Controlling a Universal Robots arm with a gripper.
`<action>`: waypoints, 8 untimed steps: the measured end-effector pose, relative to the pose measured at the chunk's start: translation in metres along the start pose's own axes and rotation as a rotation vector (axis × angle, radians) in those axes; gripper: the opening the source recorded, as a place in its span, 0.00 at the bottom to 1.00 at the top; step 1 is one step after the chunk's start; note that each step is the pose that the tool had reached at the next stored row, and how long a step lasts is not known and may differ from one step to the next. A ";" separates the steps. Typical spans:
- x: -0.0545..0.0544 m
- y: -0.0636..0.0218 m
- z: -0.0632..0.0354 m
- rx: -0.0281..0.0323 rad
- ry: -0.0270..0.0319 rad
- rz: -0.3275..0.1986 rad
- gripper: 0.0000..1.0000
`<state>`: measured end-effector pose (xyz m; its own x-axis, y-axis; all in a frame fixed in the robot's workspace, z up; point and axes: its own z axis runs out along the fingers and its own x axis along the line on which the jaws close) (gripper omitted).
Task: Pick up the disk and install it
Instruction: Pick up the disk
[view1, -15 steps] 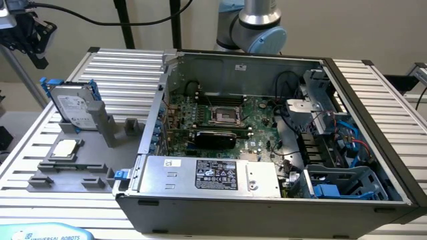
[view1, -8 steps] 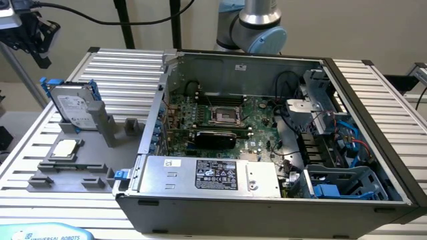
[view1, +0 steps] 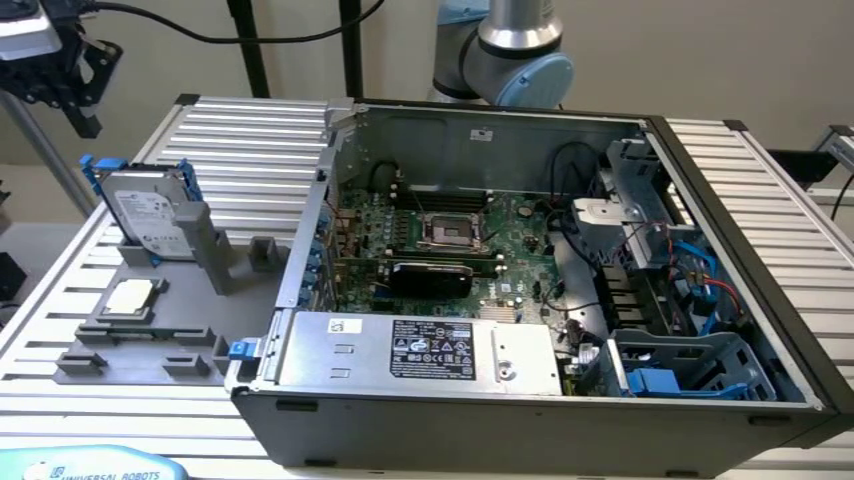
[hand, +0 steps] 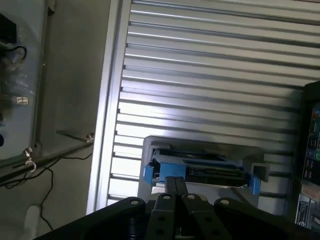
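Disk (view1: 144, 212): one, upright in grey stand (view1: 200, 250); one chip (view1: 130, 296) nearby; one tool (hand: 175, 181) closed, empty, above

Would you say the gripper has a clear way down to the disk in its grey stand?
Probably yes: the disk stands upright with nothing above its top edge, though the gripper is shut.

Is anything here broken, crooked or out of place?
Nothing stands out. The disk stands on edge in its grey holder, and the computer case lies open with nothing loose or spilled. The gripper, shut and empty, hovers near the disk.
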<state>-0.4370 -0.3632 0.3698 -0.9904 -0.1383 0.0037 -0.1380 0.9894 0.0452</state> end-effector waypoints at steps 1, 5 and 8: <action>0.000 0.0000 0.0002 0.0000 0.0007 -0.018 0.11; 0.000 -0.0001 0.0007 0.0004 0.0037 -0.091 0.11; 0.000 -0.0001 0.0011 0.0007 0.0055 -0.146 0.11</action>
<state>-0.4370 -0.3632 0.3687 -0.9597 -0.2809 0.0027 -0.2805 0.9588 0.0450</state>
